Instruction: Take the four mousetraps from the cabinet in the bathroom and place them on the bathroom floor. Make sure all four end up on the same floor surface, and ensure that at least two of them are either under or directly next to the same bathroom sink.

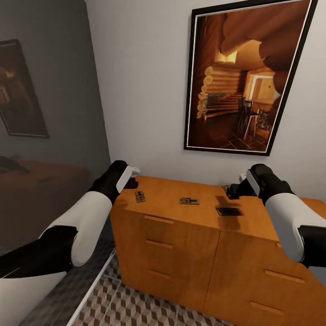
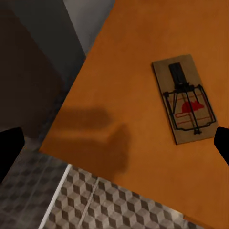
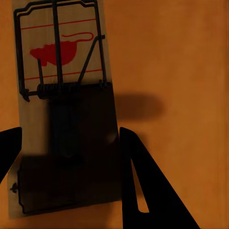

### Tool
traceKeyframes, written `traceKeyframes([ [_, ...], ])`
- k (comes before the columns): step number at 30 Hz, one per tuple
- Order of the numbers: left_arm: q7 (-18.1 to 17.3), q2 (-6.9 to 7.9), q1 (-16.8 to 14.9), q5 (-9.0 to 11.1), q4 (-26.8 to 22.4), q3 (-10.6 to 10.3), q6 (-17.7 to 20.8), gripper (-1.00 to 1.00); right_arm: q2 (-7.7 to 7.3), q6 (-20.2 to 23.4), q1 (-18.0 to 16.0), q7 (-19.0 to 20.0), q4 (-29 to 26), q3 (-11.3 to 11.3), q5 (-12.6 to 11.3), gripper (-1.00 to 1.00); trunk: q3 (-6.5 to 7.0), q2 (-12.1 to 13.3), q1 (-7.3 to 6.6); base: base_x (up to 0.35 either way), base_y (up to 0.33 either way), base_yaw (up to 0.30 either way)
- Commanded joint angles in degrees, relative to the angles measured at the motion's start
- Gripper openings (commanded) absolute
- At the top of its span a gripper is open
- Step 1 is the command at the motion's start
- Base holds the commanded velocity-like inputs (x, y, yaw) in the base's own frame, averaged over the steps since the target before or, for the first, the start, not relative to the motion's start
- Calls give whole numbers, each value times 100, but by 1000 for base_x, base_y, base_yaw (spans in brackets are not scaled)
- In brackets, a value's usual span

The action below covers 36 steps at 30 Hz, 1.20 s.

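Both end effectors are held open above the top of the cabinet (image 1: 190, 235), gripping nothing. The right end effector (image 3: 71, 143) is spread wide around a mousetrap (image 3: 62, 105) lying flat on the cabinet top. The left end effector (image 2: 114, 148) is spread wide near the cabinet's corner, just beside another mousetrap (image 2: 183, 98).

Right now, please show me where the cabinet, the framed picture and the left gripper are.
cabinet (image 1: 172, 235), head view, on a drawer front.
framed picture (image 1: 240, 81), head view, middle of the canvas.
left gripper (image 1: 131, 177), head view, between its fingertips.
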Motion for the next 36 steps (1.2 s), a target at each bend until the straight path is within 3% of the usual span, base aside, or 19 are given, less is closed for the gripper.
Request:
traceKeyframes([
  [1, 67, -2, -3, 75, -6, 8, 11, 100, 1, 24, -3, 8, -6, -15, 18, -100, -7, -4, 0, 0, 0, 0],
  [6, 105, -2, -3, 220, 1, 10, -3, 100, 1, 24, -3, -11, 12, -15, 14, -100, -7, -4, 0, 0, 0, 0],
  [12, 116, -2, -3, 381, 51, 4, -307, 100, -10, 24, -3, -16, 22, -15, 18, -100, -7, -4, 0, 0, 0, 0],
  [36, 120, -2, -3, 483, 231, 2, -472, 100, -12, 24, -3, -17, 65, -15, 12, -100, -7, -4, 0, 0, -32, 0],
])
